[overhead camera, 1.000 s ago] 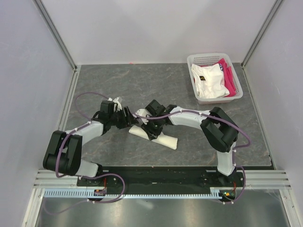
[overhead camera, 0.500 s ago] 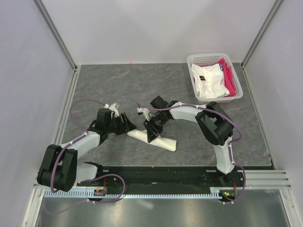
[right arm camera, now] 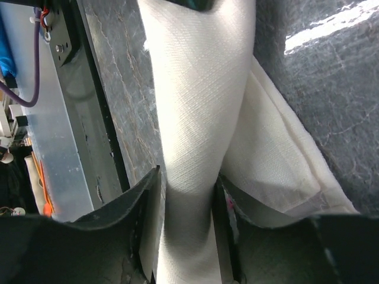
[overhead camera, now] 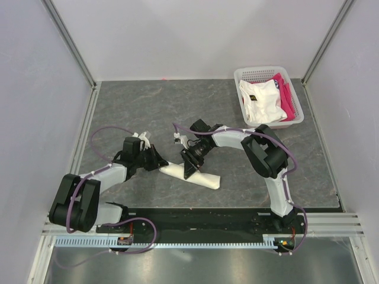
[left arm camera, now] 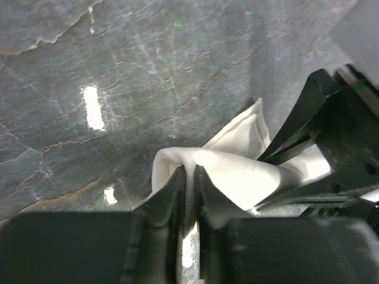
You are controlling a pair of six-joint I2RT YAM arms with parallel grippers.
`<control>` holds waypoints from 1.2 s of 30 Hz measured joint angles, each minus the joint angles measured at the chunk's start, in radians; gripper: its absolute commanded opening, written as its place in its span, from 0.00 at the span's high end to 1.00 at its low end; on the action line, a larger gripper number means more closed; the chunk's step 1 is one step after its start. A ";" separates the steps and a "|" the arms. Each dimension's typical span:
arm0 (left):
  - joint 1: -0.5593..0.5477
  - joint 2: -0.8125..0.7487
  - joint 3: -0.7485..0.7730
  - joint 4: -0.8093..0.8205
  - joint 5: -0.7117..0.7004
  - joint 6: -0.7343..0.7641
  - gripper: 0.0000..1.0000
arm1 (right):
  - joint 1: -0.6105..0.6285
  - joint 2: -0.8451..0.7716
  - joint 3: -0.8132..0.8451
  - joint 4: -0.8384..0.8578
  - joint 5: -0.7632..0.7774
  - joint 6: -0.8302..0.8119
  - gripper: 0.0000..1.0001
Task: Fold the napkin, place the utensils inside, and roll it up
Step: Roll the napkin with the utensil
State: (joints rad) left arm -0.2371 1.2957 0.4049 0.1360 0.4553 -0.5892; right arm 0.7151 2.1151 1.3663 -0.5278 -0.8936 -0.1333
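The napkin (overhead camera: 207, 177) lies as a cream-white roll on the dark table, running from left to lower right. My left gripper (overhead camera: 159, 161) is at the roll's left end, shut on a pinch of cloth (left arm camera: 237, 171) that shows between its jaws (left arm camera: 189, 171). My right gripper (overhead camera: 190, 171) stands over the middle of the roll. Its jaws (right arm camera: 188, 177) straddle the napkin (right arm camera: 195, 89), and a thin gap shows at one finger. The right gripper's black fingers (left arm camera: 320, 118) appear in the left wrist view. The utensils are hidden.
A white basket (overhead camera: 299, 115) stands at the back right with a white garment (overhead camera: 260, 100) and a pink cloth (overhead camera: 285, 94) in it. White walls enclose the table on three sides. A black rail (right arm camera: 95, 106) runs along the near edge.
My left gripper has gone from open to shut on the roll's left end. The right jaws have widened slightly around the roll. The left arm has shifted slightly toward the near edge.
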 measured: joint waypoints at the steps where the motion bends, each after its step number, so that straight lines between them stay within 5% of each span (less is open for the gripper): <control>1: 0.000 0.012 0.003 -0.002 0.000 0.001 0.94 | 0.000 0.000 0.001 -0.003 -0.004 0.005 0.46; 7: 0.000 0.066 0.056 -0.034 0.000 0.002 0.98 | 0.008 -0.046 -0.002 -0.011 0.062 0.025 0.33; 17: 0.000 0.185 0.172 -0.106 0.002 0.011 0.98 | 0.092 -0.271 -0.112 0.072 0.512 0.006 0.24; 28: 0.000 0.234 0.228 -0.163 0.023 0.024 0.98 | 0.280 -0.300 -0.158 0.168 0.851 -0.061 0.23; 36: 0.000 0.249 0.243 -0.176 0.028 0.030 0.98 | 0.290 -0.253 -0.158 0.171 0.898 -0.085 0.25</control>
State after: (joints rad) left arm -0.2367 1.5444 0.6483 -0.0402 0.4831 -0.5591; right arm 1.0054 1.8626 1.2083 -0.3565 0.0040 -0.2180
